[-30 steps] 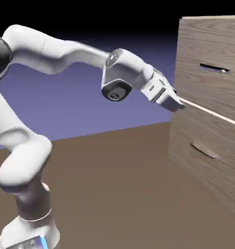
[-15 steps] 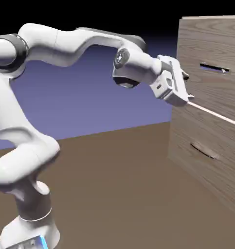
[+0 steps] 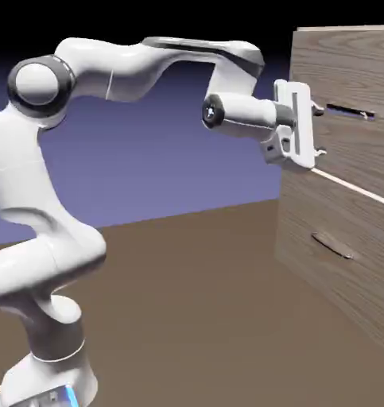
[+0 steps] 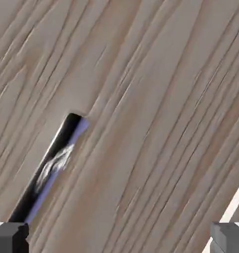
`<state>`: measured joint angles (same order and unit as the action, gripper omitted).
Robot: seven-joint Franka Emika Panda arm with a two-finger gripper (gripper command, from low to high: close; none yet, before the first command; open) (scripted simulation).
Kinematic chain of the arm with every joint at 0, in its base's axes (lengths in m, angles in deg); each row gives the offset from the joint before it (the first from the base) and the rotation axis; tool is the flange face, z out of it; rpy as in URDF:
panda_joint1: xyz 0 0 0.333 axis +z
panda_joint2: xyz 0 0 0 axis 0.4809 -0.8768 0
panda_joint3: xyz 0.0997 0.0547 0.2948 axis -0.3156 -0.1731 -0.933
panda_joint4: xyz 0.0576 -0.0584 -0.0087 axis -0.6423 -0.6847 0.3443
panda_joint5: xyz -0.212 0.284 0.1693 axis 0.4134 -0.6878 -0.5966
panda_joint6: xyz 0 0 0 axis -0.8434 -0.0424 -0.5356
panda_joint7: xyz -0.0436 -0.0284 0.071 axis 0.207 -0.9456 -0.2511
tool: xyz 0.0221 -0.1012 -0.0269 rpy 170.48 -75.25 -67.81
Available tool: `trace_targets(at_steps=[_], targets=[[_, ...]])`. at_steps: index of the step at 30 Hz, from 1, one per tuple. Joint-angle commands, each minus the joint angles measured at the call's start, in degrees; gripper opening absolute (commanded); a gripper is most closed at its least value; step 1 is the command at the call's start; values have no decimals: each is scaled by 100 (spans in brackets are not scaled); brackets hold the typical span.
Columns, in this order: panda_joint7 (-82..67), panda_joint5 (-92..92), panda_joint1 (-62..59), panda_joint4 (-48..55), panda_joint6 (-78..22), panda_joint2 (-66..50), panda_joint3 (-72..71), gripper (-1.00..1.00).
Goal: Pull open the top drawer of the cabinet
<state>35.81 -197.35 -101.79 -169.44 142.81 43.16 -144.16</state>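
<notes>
The cabinet stands at the exterior view's right, a tall grey-brown wood-grain box. Its top drawer carries a slim dark bar handle. My gripper faces the drawer front, open, one fingertip above the other, just left of the handle's near end and slightly below it. In the hand view the drawer's wood fills the picture. The handle runs diagonally down to the lower left, ending by the left fingertip. My gripper holds nothing between its fingertips.
A thin pale seam divides the top drawer from the lower drawer front, which has a tan handle. The seam also shows at the hand view's lower right. Brown table lies below the arm.
The arm has lifted and swung right toward the cabinet. The hand turned from pointing down at the seam to facing the top drawer front squarely. The jaws stayed open.
</notes>
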Motion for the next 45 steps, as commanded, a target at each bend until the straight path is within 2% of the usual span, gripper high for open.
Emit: trace_targets(at_steps=[1, 15, 28, 29, 45], targets=[[-82, -249, -141, 93, -7, -20, -136, 0], [-1180, -3592, -2036, 1340, -98, -293, -1963, 0], [-251, -3014, -4352, 2492, 79, 235, -4042, 0], [-251, -3014, -4352, 2492, 79, 235, -4042, -100], [-1170, -3591, -1238, 1020, -155, -267, -1196, -100]])
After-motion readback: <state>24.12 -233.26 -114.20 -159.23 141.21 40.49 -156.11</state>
